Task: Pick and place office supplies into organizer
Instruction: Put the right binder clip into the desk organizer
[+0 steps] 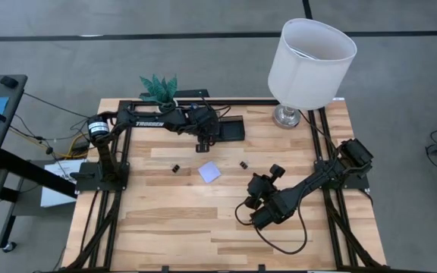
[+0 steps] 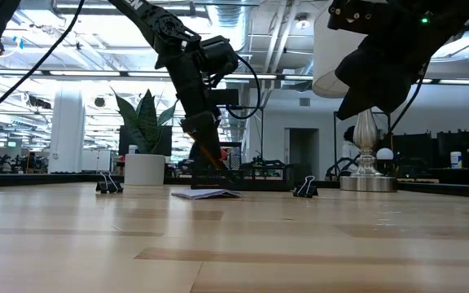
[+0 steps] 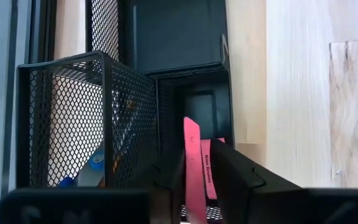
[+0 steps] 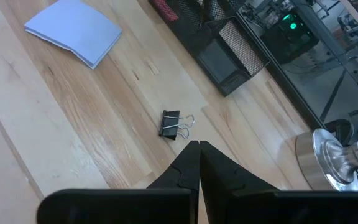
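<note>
— Where's the left gripper (image 1: 205,142) right now?

— At the far side of the surface (image 1: 165,227), right at the black mesh organizer (image 1: 226,129). In its wrist view a pink eraser (image 3: 194,168) stands upright between the fingers (image 3: 166,177), which are parted only narrowly. Whether they're pressing on it or just standing beside it, I cannot tell.

— And the eraser itself?

— It stands at the organizer's lower mesh compartment, next to the taller one (image 3: 79,118), which has something blue and orange in the bottom.

— What's out on the wood?

— A pale note pad (image 1: 209,172) lies near the middle. One tiny binder clip (image 1: 176,167) sits to its left, another binder clip (image 1: 243,164) to its right, both apart from the pad.

— The right gripper (image 1: 255,201)?

— Hanging above the surface on the near right side, fingers (image 4: 188,163) pressed together with nothing between them. The right-hand clip lies on the wood just beyond its tips.

— Anything else back there?

— A white lamp (image 1: 309,64) at the far right, a potted plant (image 1: 160,89) at the far left.
</note>
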### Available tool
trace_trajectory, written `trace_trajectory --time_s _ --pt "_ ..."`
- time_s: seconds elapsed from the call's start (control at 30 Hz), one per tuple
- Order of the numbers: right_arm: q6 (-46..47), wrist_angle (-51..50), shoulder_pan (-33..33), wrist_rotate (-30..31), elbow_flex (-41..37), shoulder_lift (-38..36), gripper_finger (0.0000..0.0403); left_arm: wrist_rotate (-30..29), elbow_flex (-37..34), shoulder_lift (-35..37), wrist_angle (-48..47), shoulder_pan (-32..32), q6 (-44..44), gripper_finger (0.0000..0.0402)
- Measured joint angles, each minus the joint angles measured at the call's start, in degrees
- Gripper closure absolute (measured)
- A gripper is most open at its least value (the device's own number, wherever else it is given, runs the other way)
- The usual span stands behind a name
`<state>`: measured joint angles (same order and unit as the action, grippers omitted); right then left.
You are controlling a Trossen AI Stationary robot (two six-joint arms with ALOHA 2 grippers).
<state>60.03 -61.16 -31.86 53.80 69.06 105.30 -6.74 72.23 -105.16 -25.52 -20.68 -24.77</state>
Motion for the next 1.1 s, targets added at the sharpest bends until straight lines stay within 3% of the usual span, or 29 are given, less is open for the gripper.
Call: trace_trajectory --time_s 0.63,0.93,1.1 --pt "0.0 0.1 0.0 -0.7 0.0 0.0 0.0401 0.1 0.0 0.0 -1.3 0.0 1.4 0.0326" --pt "0.0 0.1 0.0 -1.5 0.0 0.0 0.0401 -1.2 0.1 0.2 -12.0 0.1 6.0 0.0326" --pt "0.0 0.1 0.0 -1.4 0.0 0.0 0.0401 0.8 0.1 1.7 -19.3 1.2 8.1 0.0326"
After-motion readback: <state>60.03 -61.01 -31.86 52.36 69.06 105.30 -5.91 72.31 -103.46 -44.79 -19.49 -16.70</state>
